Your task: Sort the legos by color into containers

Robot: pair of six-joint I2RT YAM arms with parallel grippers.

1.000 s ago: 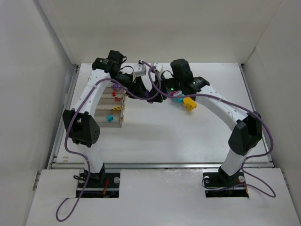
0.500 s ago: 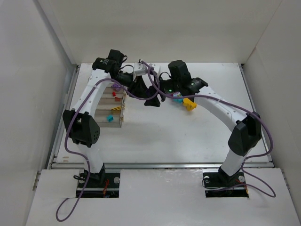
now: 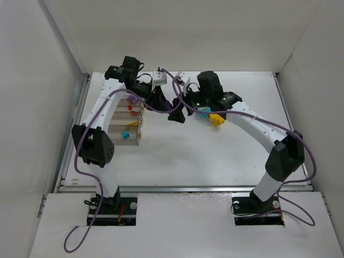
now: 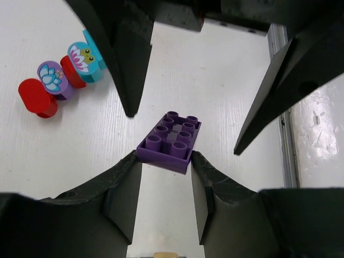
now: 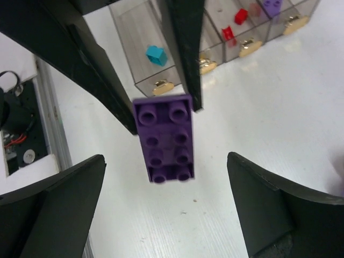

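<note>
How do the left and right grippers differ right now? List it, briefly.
The left gripper is shut on one end of the purple brick; the right gripper holds nothing. The left gripper's jaws sit narrow against the brick; the right gripper's stand wide, clear of it on both sides. Shared: both are black and face the same brick.

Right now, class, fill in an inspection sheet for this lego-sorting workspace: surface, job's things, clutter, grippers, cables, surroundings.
Surface: white table.
Job's things: four clear bins in a row at left, holding a cyan brick and red bricks; yellow brick loose on the table; purple brick held between the arms.
Clutter: nothing seen.
Grippers: left gripper shut on the purple brick; right gripper open, fingers apart from it.
Cables: purple cables run along both arms.
Surroundings: white walls on three sides.
</note>
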